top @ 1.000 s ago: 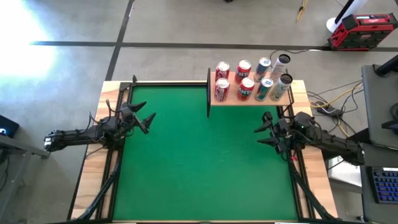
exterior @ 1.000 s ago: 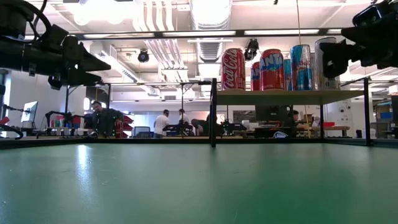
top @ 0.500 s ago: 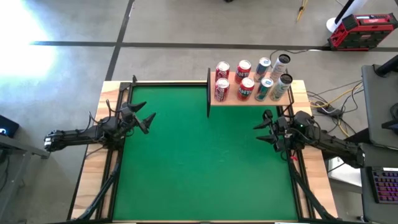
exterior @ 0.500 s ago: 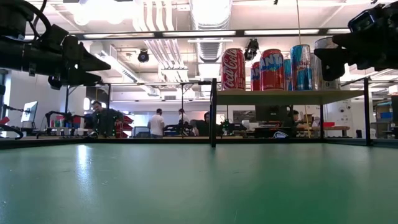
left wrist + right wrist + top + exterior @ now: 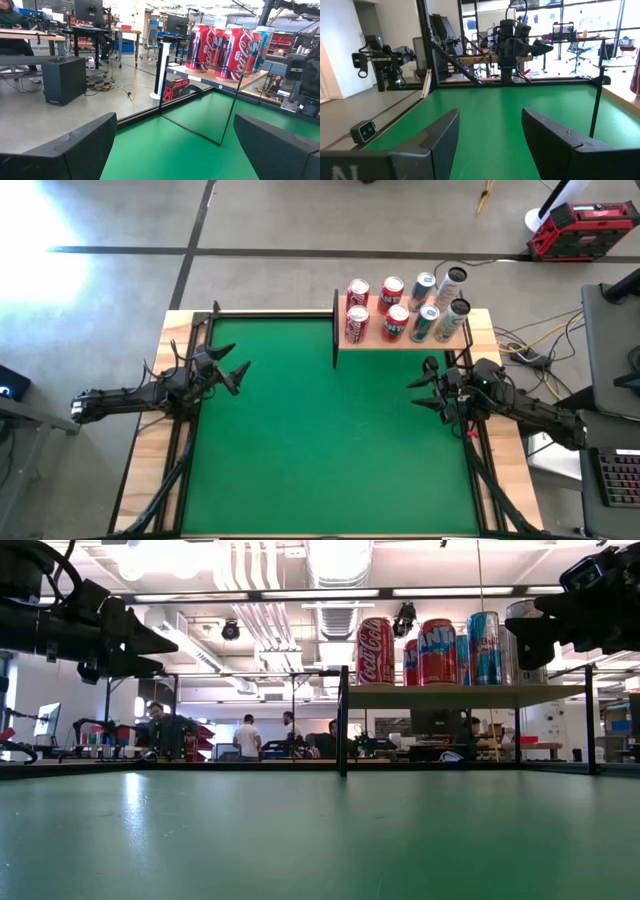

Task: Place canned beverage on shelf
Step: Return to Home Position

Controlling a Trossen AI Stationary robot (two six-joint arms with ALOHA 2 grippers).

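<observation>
Felt, deep green, covers the table [image 5: 320,450]. At its left edge hovers the left arm's dark two-finger gripper [image 5: 240,377], fingers spread and empty. Near the right edge, the right gripper [image 5: 415,395] gapes likewise. At the back, the light tan wooden shelf [image 5: 377,340] carries eight upright soda cans [image 5: 397,323] in two rows.

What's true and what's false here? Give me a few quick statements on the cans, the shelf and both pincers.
1. Eight cans stand on the shelf. True.
2. The right pincer holds a can. False: it is open and empty.
3. The left pincer is open, near the table's left edge. True.
4. One can lies on the green table. False: every can in view is on the shelf.
5. The shelf stands at the table's near left corner. False: it is at the far right.
</observation>
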